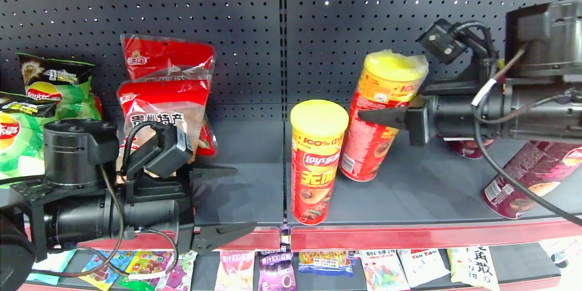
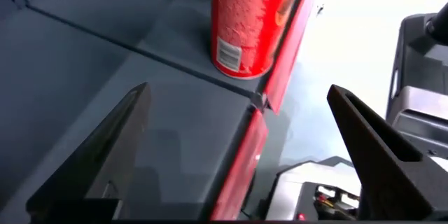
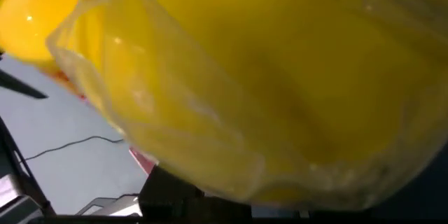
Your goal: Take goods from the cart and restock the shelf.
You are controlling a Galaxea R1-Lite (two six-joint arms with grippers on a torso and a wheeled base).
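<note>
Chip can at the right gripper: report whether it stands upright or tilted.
Tilted. The chip can leans its yellow lid rightward toward the right gripper, unlike the upright can in front of it.

— What sort of place is this?
— A shop. A display shelf (image 1: 245, 182) with a pegboard back (image 1: 354, 18), stocked with crisp tubes (image 1: 318, 159), snack bags (image 1: 54, 91) and sweet packets (image 1: 382, 269) below.

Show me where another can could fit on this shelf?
Bare shelf lies between the red bags and the upright can, where the open left gripper hovers. More room in front of the tilted can, toward the lying maroon can. Crowded by the green bags.
</note>
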